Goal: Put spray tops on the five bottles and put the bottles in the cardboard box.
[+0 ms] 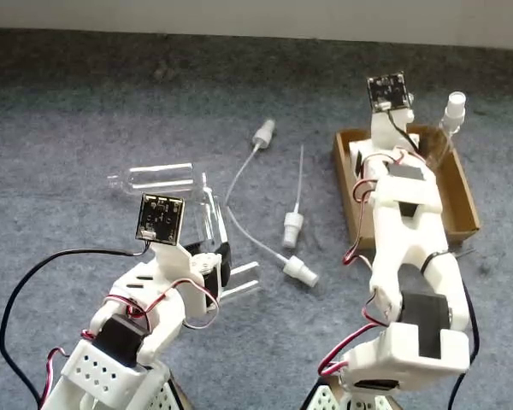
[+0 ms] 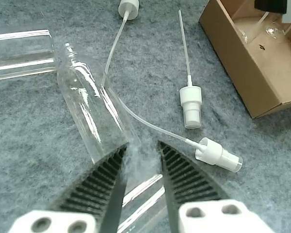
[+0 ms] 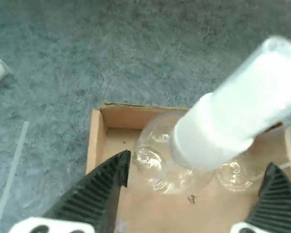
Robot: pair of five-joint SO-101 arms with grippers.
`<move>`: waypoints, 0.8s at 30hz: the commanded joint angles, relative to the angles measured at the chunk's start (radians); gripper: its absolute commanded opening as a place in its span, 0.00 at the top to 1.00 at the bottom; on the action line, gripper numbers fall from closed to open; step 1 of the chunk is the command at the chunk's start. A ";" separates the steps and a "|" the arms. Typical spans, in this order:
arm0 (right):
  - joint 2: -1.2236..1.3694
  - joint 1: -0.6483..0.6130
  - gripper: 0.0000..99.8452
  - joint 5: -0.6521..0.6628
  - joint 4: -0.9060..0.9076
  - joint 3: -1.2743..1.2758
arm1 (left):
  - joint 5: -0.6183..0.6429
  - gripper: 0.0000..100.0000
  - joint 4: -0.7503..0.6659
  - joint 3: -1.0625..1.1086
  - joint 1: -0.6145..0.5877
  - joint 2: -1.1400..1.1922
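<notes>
Plastic: three loose spray tops (image 1: 292, 229), three capless bottles (image 1: 154, 178) on carpet (image 1: 68, 128).

A clear bottle (image 2: 89, 107) lies right under and another ahead of my left end effector (image 2: 141, 145), blocking the straight way forward. Beyond its neck a third bottle (image 2: 19, 51) lies crosswise. On the side toward the cardboard box (image 2: 237, 63), the nearest spray top (image 2: 218, 154) trails its tube just past my fingertips, and another spray top (image 2: 190, 107) lies beyond it. Bare table (image 2: 39, 145) stays free on the opposite side.

My right end effector (image 3: 199, 165) hangs wide open over the box. A capped bottle (image 3: 228, 121) rises between the jaws, another bottle (image 3: 235, 175) lies beneath, and the box walls hem both sides.
</notes>
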 commanded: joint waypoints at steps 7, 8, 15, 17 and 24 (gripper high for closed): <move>-0.302 0.004 0.64 -0.008 0.239 -0.077 | 0.002 0.94 -0.023 -0.012 -0.018 -0.012; -0.329 0.002 0.64 -0.009 0.263 -0.077 | 0.000 0.94 -0.023 -0.012 -0.030 -0.012; -0.532 -0.062 0.66 -0.012 0.417 -0.077 | 0.000 0.94 -0.041 -0.042 -0.283 -0.012; -0.585 -0.093 0.72 -0.012 0.460 -0.077 | 0.000 0.94 -0.060 -0.048 -0.383 -0.012; -0.702 -0.285 0.87 -0.012 0.615 -0.079 | 0.000 0.94 -0.117 -0.048 -0.625 -0.012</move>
